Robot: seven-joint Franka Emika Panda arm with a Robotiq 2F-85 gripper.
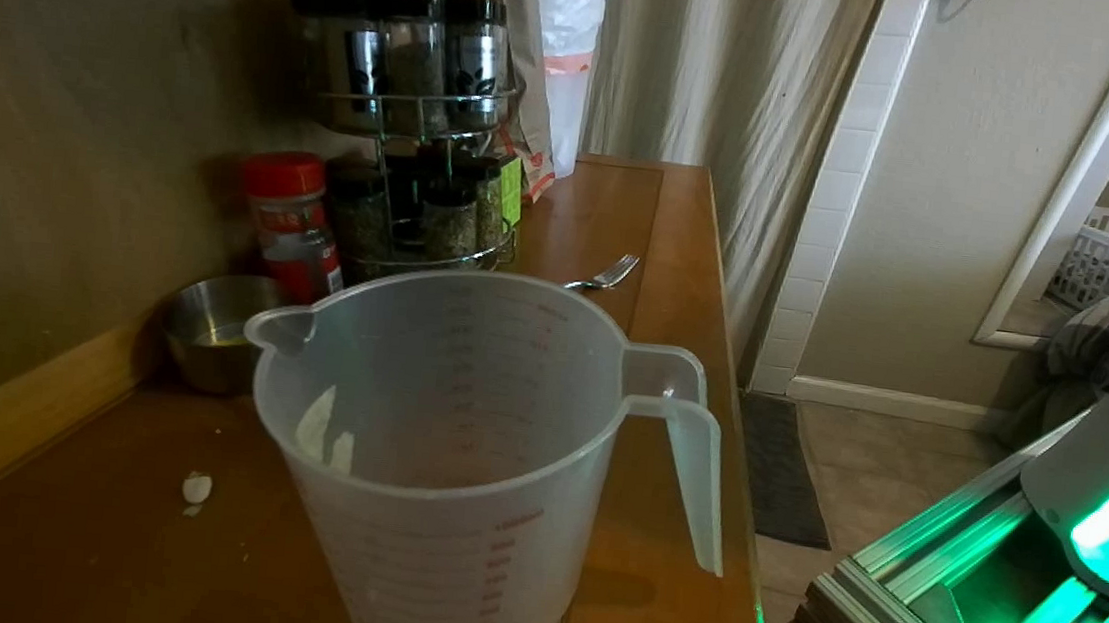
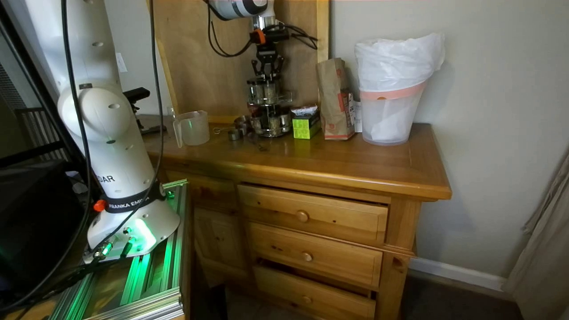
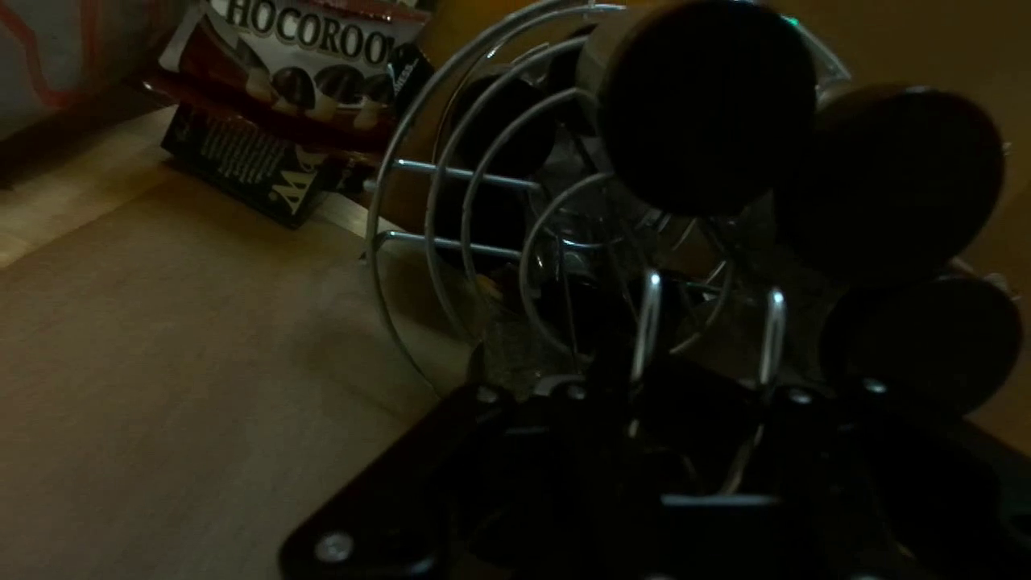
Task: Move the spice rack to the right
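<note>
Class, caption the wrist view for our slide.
Hand at the wire handle of the spice rack, printed packet at upper left.

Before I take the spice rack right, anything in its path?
Yes: in an exterior view, the green box stands just right of the spice rack, with the paper bag and the lined bin beyond.

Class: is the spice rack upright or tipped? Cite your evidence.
Upright: both exterior views show the spice rack with its two tiers stacked vertically.
</note>
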